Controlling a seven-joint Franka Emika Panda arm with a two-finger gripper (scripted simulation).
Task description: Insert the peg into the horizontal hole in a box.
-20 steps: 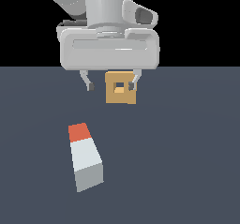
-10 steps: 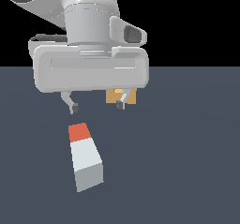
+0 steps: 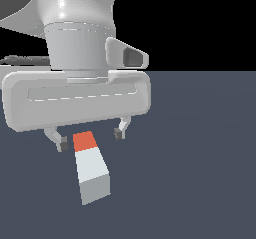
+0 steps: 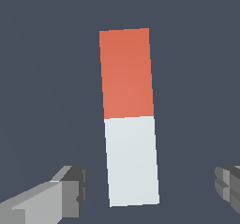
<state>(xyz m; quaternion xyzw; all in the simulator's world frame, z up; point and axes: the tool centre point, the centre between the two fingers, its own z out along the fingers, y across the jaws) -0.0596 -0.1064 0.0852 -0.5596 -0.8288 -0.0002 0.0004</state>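
The peg (image 3: 91, 166) lies flat on the dark floor, white-grey with an orange-red end pointing away from the camera. In the wrist view the peg (image 4: 129, 115) runs lengthwise between the two fingers. My gripper (image 3: 91, 139) hangs open just above the peg's orange-red end, one fingertip (image 3: 63, 144) on each side, with clear gaps to the peg. Nothing is held. The box and its hole are out of view, hidden behind the gripper body in the exterior view.
The large white gripper body (image 3: 75, 100) fills the upper part of the exterior view's left. Dark flat floor (image 3: 200, 158) spreads around the peg.
The gripper has moved toward the camera and to the exterior view's left, from over the box to over the peg's orange-red end. It now covers the box. The peg has not moved.
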